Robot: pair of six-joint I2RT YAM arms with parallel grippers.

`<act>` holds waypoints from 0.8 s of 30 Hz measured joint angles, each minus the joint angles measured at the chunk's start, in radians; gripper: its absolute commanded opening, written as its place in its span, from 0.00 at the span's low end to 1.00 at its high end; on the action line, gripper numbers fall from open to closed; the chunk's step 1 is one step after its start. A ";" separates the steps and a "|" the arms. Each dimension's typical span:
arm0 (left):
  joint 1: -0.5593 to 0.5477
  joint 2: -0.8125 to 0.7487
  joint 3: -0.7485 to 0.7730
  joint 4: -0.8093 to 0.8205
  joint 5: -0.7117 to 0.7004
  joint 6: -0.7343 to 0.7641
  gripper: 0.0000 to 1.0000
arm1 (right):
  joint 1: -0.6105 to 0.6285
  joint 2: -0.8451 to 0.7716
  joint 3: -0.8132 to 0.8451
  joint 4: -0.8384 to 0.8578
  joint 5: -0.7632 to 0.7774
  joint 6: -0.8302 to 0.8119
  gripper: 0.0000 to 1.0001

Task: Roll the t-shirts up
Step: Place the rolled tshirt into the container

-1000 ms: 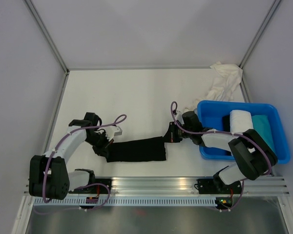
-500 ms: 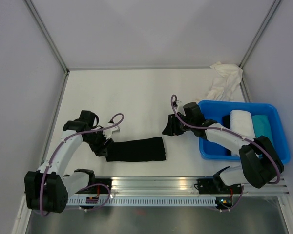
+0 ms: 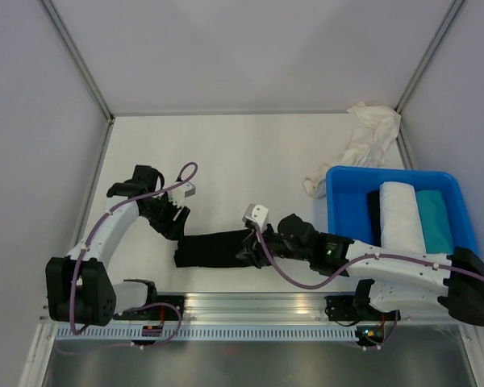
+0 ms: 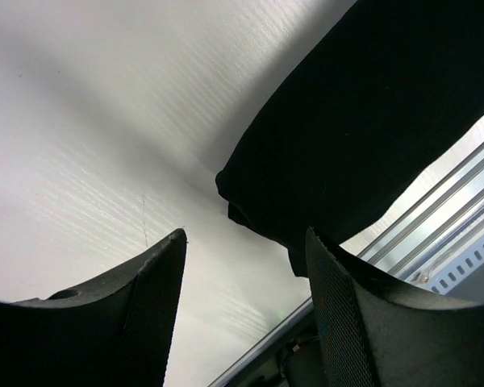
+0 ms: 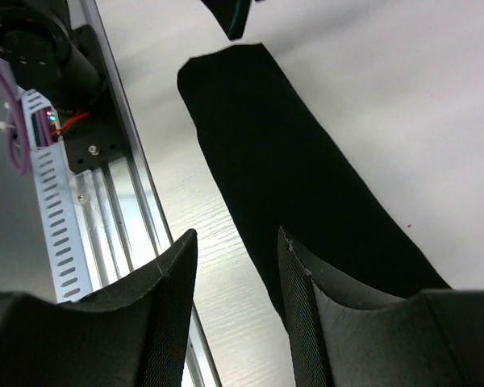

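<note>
Folded black t-shirt [image 3: 218, 250] lies as a strip at lower centre. Left gripper [image 3: 174, 227] and right gripper [image 3: 248, 246], shut a second ago, now stand open at its ends, the right swung inward; rolling probably comes next

2 black-jointed white arms [image 3: 113, 230], purple cables [image 3: 180, 172].
</note>
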State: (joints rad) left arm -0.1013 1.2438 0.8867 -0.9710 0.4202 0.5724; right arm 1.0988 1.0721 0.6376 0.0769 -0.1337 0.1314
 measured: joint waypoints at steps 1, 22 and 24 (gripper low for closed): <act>0.000 0.006 -0.001 0.002 0.000 -0.008 0.66 | 0.032 0.030 0.008 0.005 0.026 0.000 0.49; 0.087 -0.402 -0.123 -0.104 -0.361 -0.132 1.00 | -0.048 -0.054 0.224 -0.045 0.131 -0.027 0.98; 0.121 -0.416 -0.123 -0.109 -0.387 -0.143 1.00 | -0.051 -0.052 0.230 -0.049 0.109 -0.035 0.98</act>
State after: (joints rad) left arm 0.0193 0.8280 0.7635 -1.0801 0.0330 0.4297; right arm 1.0477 1.0203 0.8680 0.0277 -0.0242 0.0967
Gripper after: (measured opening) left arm 0.994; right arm 0.979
